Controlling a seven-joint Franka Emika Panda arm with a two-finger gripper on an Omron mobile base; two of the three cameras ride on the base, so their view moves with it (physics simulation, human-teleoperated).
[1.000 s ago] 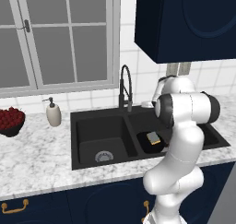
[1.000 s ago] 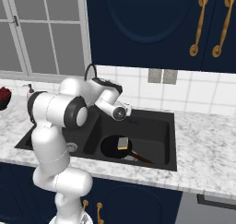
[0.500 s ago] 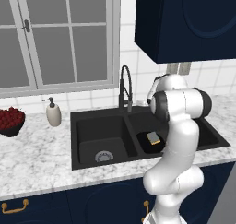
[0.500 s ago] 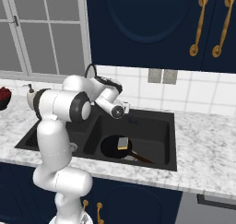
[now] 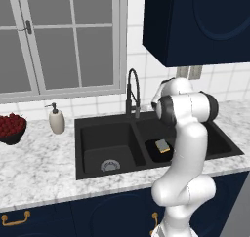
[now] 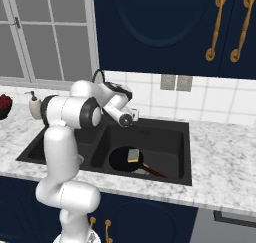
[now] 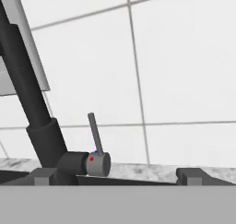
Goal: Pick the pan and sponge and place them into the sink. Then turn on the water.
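Your gripper (image 7: 118,174) has its two dark fingertips spread wide with nothing between them, facing the white tiled wall (image 7: 184,61) close behind the sink. Just ahead of it you see the base of the black gooseneck faucet (image 7: 44,140), its grey lever (image 7: 95,134) standing upright on the side knob. From the base cameras, the pan (image 6: 125,159) lies in the right basin of the black sink (image 6: 170,142), handle pointing toward the front edge, and the sponge (image 6: 133,155) rests inside the pan. The soap dispenser (image 5: 56,119) stands on the marble counter (image 5: 34,167) left of the sink.
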